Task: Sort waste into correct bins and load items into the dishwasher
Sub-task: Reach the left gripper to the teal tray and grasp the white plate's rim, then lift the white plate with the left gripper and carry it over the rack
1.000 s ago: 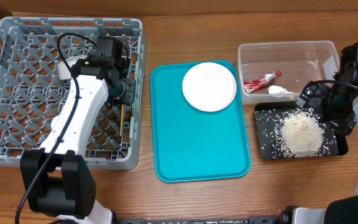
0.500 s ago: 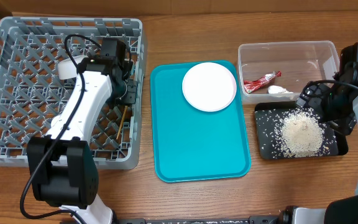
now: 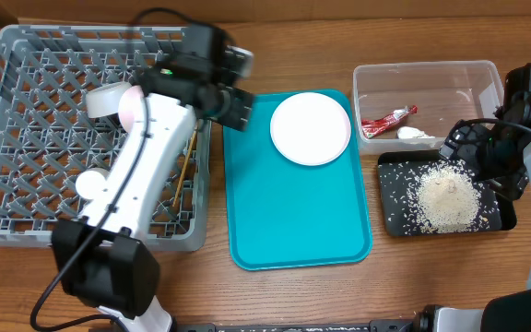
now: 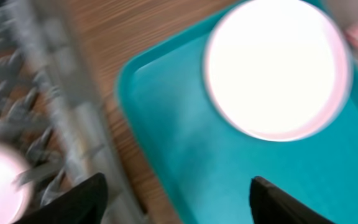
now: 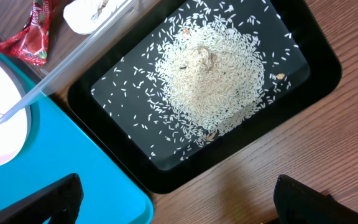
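Observation:
My left gripper (image 3: 239, 108) hangs open and empty over the grey dishwasher rack's (image 3: 26, 111) right edge and the teal tray's (image 3: 293, 217) back left corner. In the blurred left wrist view its gripper (image 4: 179, 205) has one finger on each side of that corner, short of the white plate (image 4: 278, 68). The plate (image 3: 310, 127) lies on the teal tray. Wooden chopsticks (image 3: 185, 166), a white bowl (image 3: 105, 100) and a small white cup (image 3: 90, 184) lie in the rack. My right gripper (image 5: 179, 205) is open above the black tray's (image 5: 319, 68) corner, which holds rice (image 5: 213, 81).
The clear tub (image 3: 427, 74) at the back right holds a red-and-white wrapper (image 3: 385, 120) and a white scrap (image 3: 416, 134). The black tray (image 3: 395, 221) sits just in front of it, against the teal tray's right side. My right arm (image 3: 524, 129) stands at the table's right edge.
My left gripper has opened, left the chopsticks in the rack, and swung up and right to the teal tray's corner. The right arm has not moved.

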You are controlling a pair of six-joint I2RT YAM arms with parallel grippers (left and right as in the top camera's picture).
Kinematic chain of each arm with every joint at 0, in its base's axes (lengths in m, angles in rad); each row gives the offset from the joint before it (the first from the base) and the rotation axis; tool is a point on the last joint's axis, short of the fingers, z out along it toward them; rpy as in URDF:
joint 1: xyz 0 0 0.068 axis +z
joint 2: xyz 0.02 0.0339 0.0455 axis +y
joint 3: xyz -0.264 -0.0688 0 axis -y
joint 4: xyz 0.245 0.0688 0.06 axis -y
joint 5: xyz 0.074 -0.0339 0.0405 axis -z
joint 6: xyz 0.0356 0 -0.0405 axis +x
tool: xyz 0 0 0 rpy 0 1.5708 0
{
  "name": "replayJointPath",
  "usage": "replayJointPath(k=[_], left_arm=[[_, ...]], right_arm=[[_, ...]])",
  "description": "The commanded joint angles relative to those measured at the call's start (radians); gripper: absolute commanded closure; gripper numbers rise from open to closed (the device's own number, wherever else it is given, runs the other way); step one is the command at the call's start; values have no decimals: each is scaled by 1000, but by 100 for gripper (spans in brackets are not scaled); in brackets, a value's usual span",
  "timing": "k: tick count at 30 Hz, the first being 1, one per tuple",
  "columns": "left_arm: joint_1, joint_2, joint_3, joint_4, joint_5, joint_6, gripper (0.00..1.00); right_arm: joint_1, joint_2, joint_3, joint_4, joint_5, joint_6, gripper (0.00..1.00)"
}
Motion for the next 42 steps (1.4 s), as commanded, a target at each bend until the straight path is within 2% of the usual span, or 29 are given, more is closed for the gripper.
replayJointPath(k=[1, 9, 15, 23, 32, 39, 42], left_arm=[[-82, 25, 11, 26, 33, 122, 20], [-222, 157, 11, 101, 33, 192, 16], [-296, 282, 11, 157, 21, 192, 16], [-332, 401, 11, 201, 22, 191, 23], [-333, 416, 11, 235, 18, 164, 30], [-335, 438, 8, 238, 19, 126, 38], [-335, 438, 8, 230, 26, 92, 58]], right_arm=[[-3, -6, 12, 4, 8, -1, 0], [-3, -6, 12, 4, 8, -1, 0], [-3, -6, 12, 4, 8, -1, 0], [-3, -6, 12, 3, 9, -1, 0], [-3, -6, 12, 0, 9, -2, 0], [-3, -6, 12, 0, 9, -5, 0], [-3, -6, 12, 0, 9, -6, 0]])
